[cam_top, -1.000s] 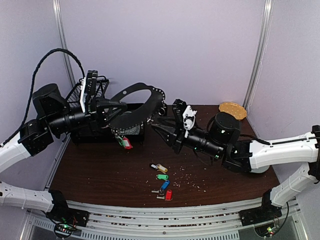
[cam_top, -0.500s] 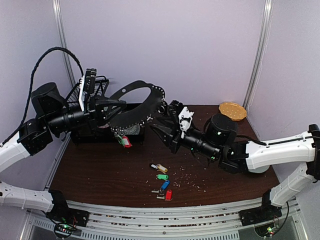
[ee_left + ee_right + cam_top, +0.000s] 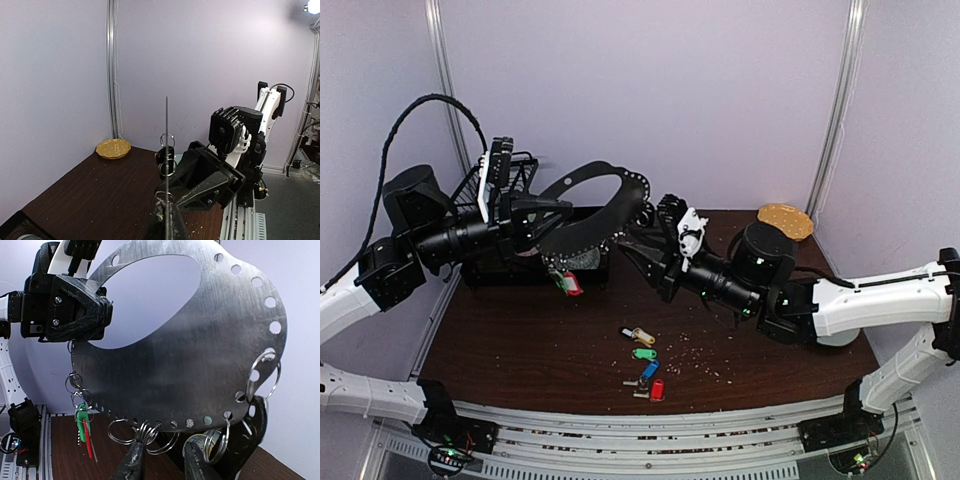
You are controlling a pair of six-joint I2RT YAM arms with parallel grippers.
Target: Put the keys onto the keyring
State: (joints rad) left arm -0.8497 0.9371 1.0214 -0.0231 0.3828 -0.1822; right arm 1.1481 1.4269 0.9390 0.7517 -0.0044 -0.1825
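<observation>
A: Where was the keyring?

B: In the right wrist view it filled the centre and upper right of the frame as a flat grey metal plate with a large oval opening and small holes along its rim. Split rings hung from the lower holes. In the overhead view it sat left of centre, raised above the brown table.

A: State of the left gripper?

B: Its black fingers were clamped on the plate's rim at the upper left of the right wrist frame.

A: And the right gripper?

B: It was just right of the plate in the overhead view. Its fingers stood slightly apart at the bottom of the wrist frame, directly under the hanging rings. Whether they gripped a ring could not be determined.

A: Where were the keys?

B: Four loose keys lay on the table at lower centre, tagged yellow, green, blue and red. One green-and-red tagged pair hung from the plate's lower left.
</observation>
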